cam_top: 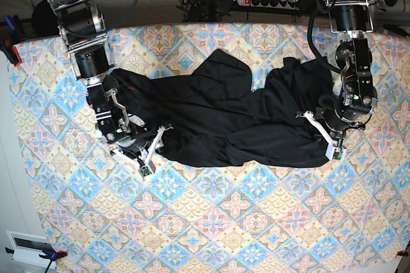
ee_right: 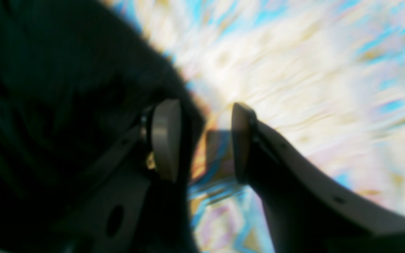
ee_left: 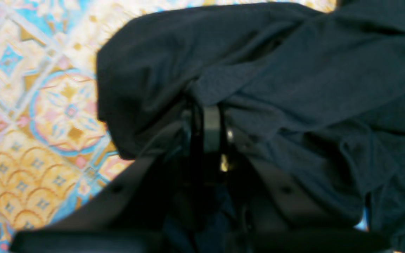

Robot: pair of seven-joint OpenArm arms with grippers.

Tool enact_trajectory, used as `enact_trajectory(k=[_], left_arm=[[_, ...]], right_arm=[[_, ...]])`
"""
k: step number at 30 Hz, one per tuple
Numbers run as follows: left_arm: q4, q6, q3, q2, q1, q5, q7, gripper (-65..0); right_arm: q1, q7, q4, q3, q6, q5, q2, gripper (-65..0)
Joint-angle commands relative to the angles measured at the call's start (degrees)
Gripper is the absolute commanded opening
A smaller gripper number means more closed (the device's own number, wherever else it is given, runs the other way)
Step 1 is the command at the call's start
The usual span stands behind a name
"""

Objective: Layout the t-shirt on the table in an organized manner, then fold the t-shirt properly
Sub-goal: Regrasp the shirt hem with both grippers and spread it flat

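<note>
The black t-shirt [cam_top: 218, 119] lies crumpled and bunched across the middle of the table [cam_top: 211, 222], which is covered in a tile-patterned cloth. At the shirt's right end in the base view, my left gripper [cam_top: 323, 140] sits in the fabric. In the left wrist view the left gripper [ee_left: 207, 114] has its fingers pressed together, with folds of the t-shirt [ee_left: 294, 70] gathered over them. My right gripper [cam_top: 154, 151] is at the shirt's lower left edge. It stands open [ee_right: 204, 140] with table pattern [ee_right: 294, 70] between the pads and the t-shirt [ee_right: 47, 88] beside one finger.
A power strip [cam_top: 275, 0] and cables lie behind the table's far edge. A red clamp [cam_top: 9, 49] holds the cloth at the left corner. A white box [cam_top: 25, 247] sits off the table at the lower left.
</note>
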Motion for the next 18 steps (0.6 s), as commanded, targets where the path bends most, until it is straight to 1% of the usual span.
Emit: enact_trajectory(k=[1, 7, 11, 13, 14, 15, 17, 18], left_arm=[[1.2, 0.1, -0.9, -0.8, -0.8, -0.1, -1.0, -65.0], [1.3, 0.1, -3.3, -0.9, -0.8, -0.1, -1.0, -65.0], [1.3, 0.1, -3.3, -1.2, -0.8, -0.1, -1.0, -65.0], [1.3, 0.1, -4.0, -1.2, -0.8, -0.1, -1.0, -65.0], [1.3, 0.1, -4.5, -1.2, -0.8, -0.1, -1.0, -65.0], [1.3, 0.1, -4.8, -1.2, -0.8, -0.1, -1.0, -65.0], [1.4, 0.1, -4.9, -1.2, -1.1, -0.1, -1.0, -65.0], [1.4, 0.1, -4.9, -1.3, -1.2, -0.1, -1.0, -65.0]], right_arm=[[3.1, 1.6, 0.7, 0.3, 0.0, 0.5, -0.5, -41.7], [3.6, 3.0, -1.6, 0.2, 0.0, 0.3, -2.0, -41.7], [5.3, 3.6, -5.5, -4.6, 0.0, 0.3, -2.0, -42.0], [5.6, 5.6, -7.0, -7.1, 0.0, 0.4, -2.1, -42.2], [5.6, 6.9, -7.5, -7.8, 0.0, 0.4, -2.1, -43.5], [5.6, 8.1, -7.5, -8.2, 0.0, 0.5, -2.1, -46.3], [5.6, 9.6, -7.5, -8.1, 0.0, 0.6, -2.1, -55.8], [5.6, 10.7, -7.5, -8.1, 0.0, 0.6, -2.1, -62.1]])
